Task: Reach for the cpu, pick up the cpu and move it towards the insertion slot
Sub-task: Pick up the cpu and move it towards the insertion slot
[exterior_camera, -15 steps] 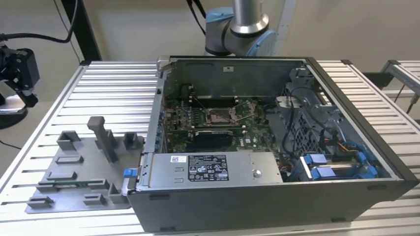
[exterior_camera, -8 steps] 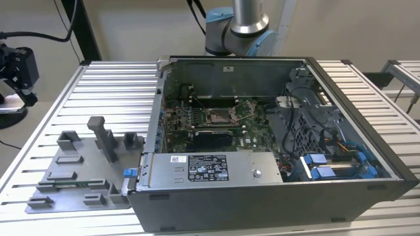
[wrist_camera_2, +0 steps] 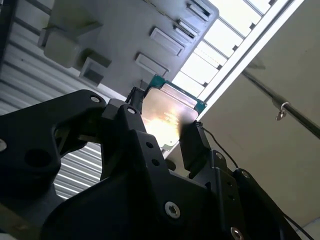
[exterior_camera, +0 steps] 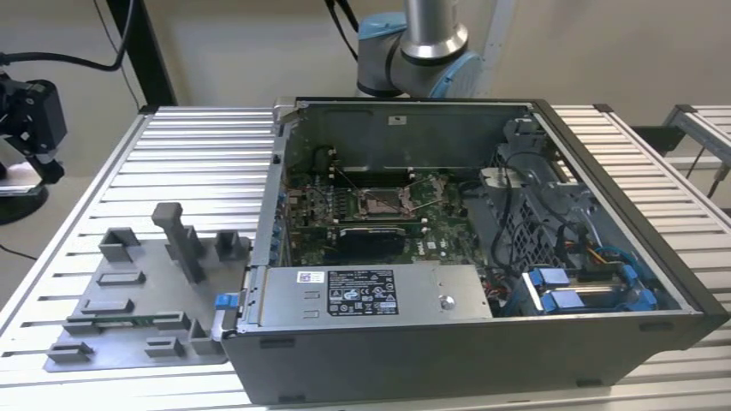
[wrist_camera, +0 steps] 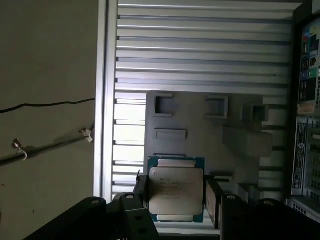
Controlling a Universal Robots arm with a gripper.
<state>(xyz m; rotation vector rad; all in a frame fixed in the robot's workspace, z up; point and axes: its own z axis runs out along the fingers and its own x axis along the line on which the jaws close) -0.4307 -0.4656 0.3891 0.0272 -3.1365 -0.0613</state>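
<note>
The cpu (wrist_camera: 176,187) is a flat square chip with a silvery top and a green rim. My gripper (wrist_camera: 176,194) is shut on it, one black finger against each of two opposite edges. It hangs well above the grey plastic tray (wrist_camera: 200,120), near the tray's edge by the table rim. In the second wrist view the cpu (wrist_camera_2: 167,112) glints between the same fingers of the gripper (wrist_camera_2: 162,122). The insertion slot (exterior_camera: 383,202) is a silver-framed socket with a dark centre on the motherboard inside the open computer case (exterior_camera: 457,342).
The grey tray (exterior_camera: 126,338) with upright posts and blocks lies at the exterior view's left of the case on the slatted table (exterior_camera: 194,145). The arm's base (exterior_camera: 412,43) stands behind the case. A drive cage, cables and a power supply (exterior_camera: 365,295) crowd the case.
</note>
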